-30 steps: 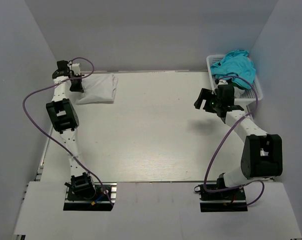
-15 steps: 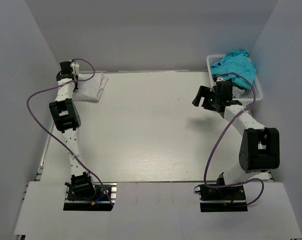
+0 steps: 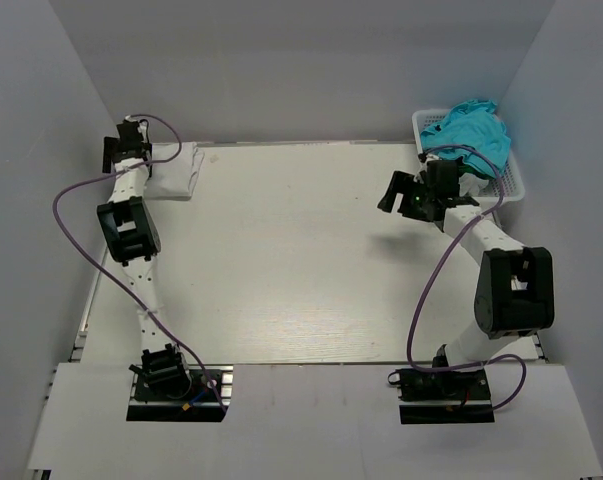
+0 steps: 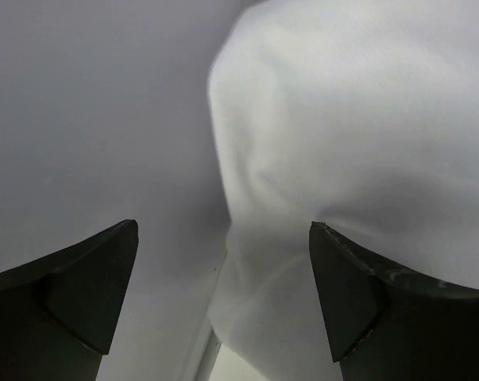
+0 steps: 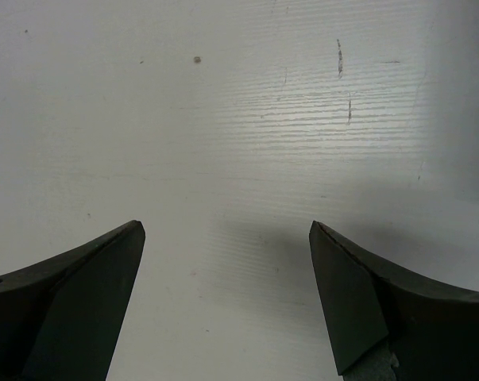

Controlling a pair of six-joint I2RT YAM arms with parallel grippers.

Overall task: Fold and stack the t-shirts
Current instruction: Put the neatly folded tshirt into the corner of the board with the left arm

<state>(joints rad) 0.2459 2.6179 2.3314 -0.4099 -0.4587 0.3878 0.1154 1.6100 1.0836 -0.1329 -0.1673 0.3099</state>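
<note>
The right gripper (image 3: 403,194) is held above the bare table (image 3: 301,250), jaws spread. Farther back, the left gripper (image 3: 124,150) is seen with jaws spread, empty, beside a folded white t-shirt (image 3: 177,170) in the far-left corner. Teal t-shirts (image 3: 468,128) are heaped in a white basket (image 3: 514,178) at the far right.

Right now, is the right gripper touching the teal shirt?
Apart. Top view: right gripper hangs over the table, short of the teal shirt in the basket. Its wrist view shows only table.

Left gripper (image 4: 223,234) spread wide, right gripper (image 5: 227,230) spread wide
</note>
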